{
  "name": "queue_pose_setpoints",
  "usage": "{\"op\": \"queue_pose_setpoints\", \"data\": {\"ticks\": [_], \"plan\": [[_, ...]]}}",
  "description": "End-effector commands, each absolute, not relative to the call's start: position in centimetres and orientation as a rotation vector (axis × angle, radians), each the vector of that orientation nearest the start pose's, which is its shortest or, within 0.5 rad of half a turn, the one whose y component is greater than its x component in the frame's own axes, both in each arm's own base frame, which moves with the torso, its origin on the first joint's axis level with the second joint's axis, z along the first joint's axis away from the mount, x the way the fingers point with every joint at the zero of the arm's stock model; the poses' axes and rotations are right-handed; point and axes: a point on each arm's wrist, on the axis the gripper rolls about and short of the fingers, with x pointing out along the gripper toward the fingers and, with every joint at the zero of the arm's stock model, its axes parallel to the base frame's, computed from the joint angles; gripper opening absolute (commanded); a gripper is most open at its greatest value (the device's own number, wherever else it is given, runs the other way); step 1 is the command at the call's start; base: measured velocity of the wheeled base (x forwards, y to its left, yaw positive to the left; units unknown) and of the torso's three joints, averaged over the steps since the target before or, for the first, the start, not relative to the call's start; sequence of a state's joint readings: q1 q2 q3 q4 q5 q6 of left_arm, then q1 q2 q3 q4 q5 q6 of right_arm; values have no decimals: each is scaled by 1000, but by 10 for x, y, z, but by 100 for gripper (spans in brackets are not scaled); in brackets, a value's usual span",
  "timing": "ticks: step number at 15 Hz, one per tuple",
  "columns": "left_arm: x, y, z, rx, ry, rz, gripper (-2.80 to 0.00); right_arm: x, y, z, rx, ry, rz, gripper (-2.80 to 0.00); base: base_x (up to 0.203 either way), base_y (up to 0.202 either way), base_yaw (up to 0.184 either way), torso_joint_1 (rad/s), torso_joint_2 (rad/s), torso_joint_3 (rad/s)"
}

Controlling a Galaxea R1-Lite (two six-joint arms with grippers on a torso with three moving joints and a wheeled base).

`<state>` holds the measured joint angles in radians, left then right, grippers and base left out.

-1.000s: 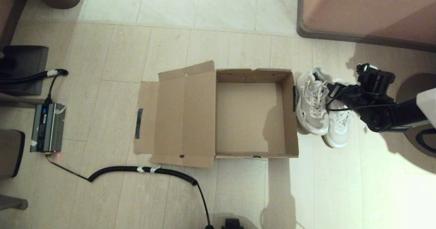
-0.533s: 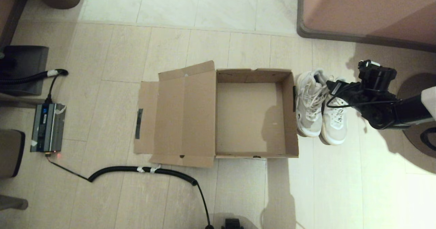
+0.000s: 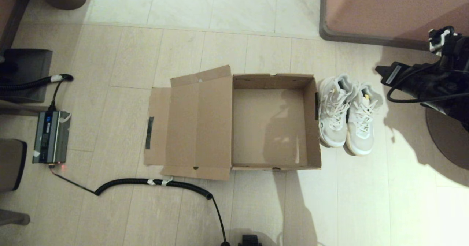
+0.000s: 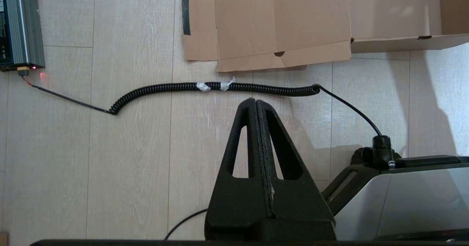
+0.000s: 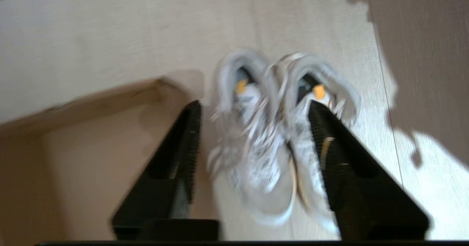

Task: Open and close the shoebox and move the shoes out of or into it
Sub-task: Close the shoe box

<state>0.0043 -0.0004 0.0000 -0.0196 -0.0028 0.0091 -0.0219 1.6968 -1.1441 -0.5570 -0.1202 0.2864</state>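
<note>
The shoebox (image 3: 273,123) lies open. The shoes (image 3: 346,114) sit just beside it. The right gripper (image 3: 384,72), maybe open, is near.

head: high, looks straight down on open brown cardboard shoebox (image 3: 271,123) | left wrist: low over floor, shares box's flap and coiled black cable (image 4: 216,88) | right wrist: faces white mesh sneakers (image 5: 273,129), box corner

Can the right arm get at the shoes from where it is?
Probably yes. The right gripper is open, pointed at the shoes, which stand on bare floor beside the shoebox with nothing between.
</note>
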Motion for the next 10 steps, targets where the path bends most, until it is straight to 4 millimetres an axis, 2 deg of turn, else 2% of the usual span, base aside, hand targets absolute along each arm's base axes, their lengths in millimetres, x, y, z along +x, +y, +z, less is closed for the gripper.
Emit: {"op": "queue_pose_setpoints", "data": {"ticks": [1,3,4,6,8,10], "plan": [[-22,0,76,9,-13,2,-280,251,3,312,289,-142,-81,-280,0,0,0,0,0,0],[-22,0,75,9,-12,2,-280,182,10,311,246,-145,-50,-280,0,0,0,0,0,0],[-22,0,75,9,-12,2,-280,152,9,299,220,-131,-53,-280,0,0,0,0,0,0],[-22,0,75,9,-12,2,-280,110,6,249,167,-22,-110,-280,0,0,0,0,0,0],[-22,0,76,9,-14,2,-280,88,-2,204,123,82,-250,-280,0,0,0,0,0,0],[-22,0,76,9,-14,2,-280,58,-8,178,57,79,-348,-280,0,0,0,0,0,0]]}}
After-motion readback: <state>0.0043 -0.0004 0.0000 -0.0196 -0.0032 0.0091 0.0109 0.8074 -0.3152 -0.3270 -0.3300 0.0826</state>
